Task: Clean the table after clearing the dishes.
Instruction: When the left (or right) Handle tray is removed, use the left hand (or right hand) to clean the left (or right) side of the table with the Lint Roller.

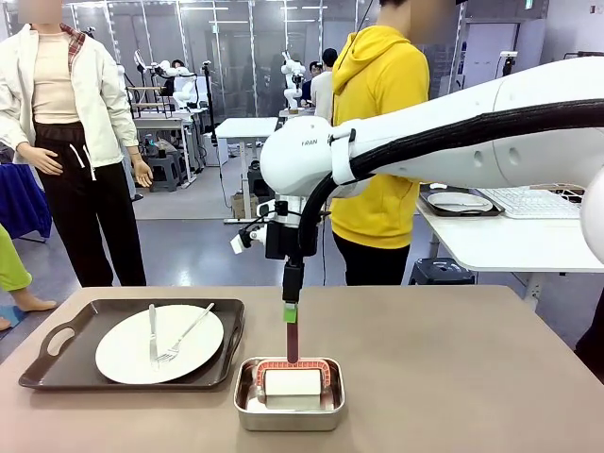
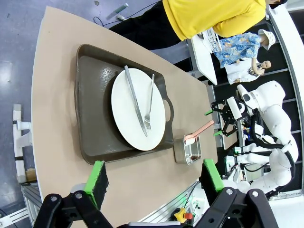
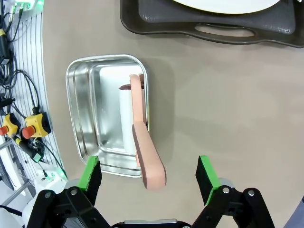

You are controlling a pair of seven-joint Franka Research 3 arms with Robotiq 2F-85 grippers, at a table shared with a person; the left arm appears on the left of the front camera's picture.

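Hanging straight above the steel pan (image 1: 288, 415), the right gripper (image 3: 148, 170) is spread wide. Its green pads stand on either side of the pink handle (image 3: 145, 152) of the cleaning tool and touch nothing. The left gripper (image 2: 154, 175) is also spread and empty, high over the table (image 1: 453, 377). One plate (image 1: 123, 357) with fork (image 1: 189, 333) and knife (image 1: 152, 330) lies on its tray (image 1: 38, 376), to the left of the right gripper. The handle leans a little, so I think the pads may close unevenly, push it aside and drag the light pan. Wiping now may also bump the tray.
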